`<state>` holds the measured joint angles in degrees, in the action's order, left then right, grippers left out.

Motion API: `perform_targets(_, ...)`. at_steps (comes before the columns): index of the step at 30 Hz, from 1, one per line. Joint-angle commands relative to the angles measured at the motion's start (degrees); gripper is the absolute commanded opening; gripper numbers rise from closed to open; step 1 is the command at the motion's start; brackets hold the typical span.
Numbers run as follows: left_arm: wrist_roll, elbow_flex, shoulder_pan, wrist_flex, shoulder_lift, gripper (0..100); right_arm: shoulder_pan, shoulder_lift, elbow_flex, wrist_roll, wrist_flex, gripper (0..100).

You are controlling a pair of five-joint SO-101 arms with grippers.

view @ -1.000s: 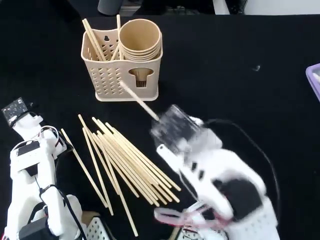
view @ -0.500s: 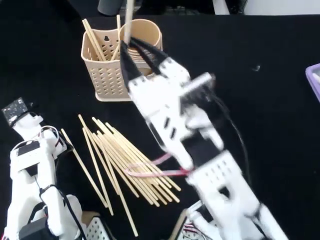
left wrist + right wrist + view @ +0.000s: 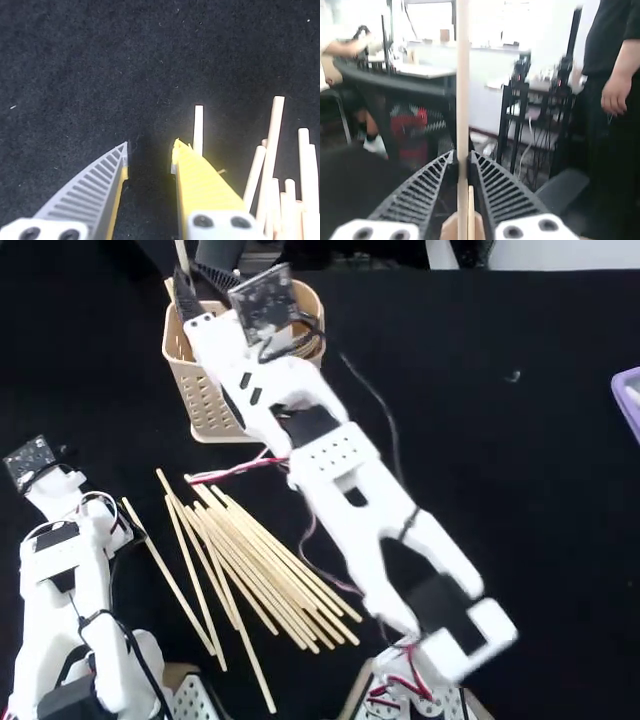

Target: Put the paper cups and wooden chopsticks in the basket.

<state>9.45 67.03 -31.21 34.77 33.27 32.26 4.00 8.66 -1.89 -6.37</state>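
Observation:
A beige perforated basket stands at the back left with a stack of paper cups in its right compartment, partly hidden by my right arm. My right gripper hangs over the basket's left compartment, shut on one wooden chopstick held upright. That chopstick runs straight up between the right gripper's closed fingers. A loose pile of chopsticks lies on the black cloth in front of the basket. My left gripper stands open just above the cloth, beside several chopstick ends.
A purple container shows at the right edge. Pale boxes sit at the near edge by the arm bases. A person stands in the room behind. The black cloth to the right of the basket is bare.
My right arm has swung from near the pile up and left to the basket, carrying the chopstick and turning it upright over the left compartment. The left arm has not moved.

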Motion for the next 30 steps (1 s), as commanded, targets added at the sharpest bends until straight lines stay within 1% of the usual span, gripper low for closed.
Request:
perform_targets(1,-0.18,-0.66,0.48,-1.23,1.67,15,0.35,1.98,-3.82,0.09,-1.41,1.2)
perform_targets(5,-0.18,-0.75,0.57,-1.23,1.67,15,0.62,2.24,-4.35,0.09,5.01,2.1)
perform_targets(9,-0.18,-0.75,0.66,-1.23,1.67,15,1.14,1.45,-6.99,0.18,13.10,12.8)
perform_targets(11,-0.18,-0.75,0.48,-1.23,1.67,15,1.14,0.48,-8.66,0.35,17.41,15.7)
perform_targets(17,-0.18,-0.66,0.40,-1.23,1.67,15,1.23,-8.40,-11.21,0.18,30.24,12.9)
perform_targets(20,-0.18,-0.66,0.40,-1.23,1.67,15,2.55,-16.48,-10.24,0.09,42.11,12.4)
perform_targets(23,-0.18,-0.66,0.40,-1.23,1.76,15,4.48,-24.75,-6.73,0.00,56.18,12.4)
perform_targets(25,-0.18,-0.75,0.40,-1.23,1.76,15,5.80,-29.32,-1.98,0.00,62.51,12.6)
perform_targets(27,-0.18,-0.75,0.40,-1.23,1.76,15,6.51,-33.10,4.79,0.00,64.09,12.6)
perform_targets(30,-0.18,-0.75,0.40,-1.23,1.76,15,6.95,-37.58,16.22,0.00,63.65,12.6)
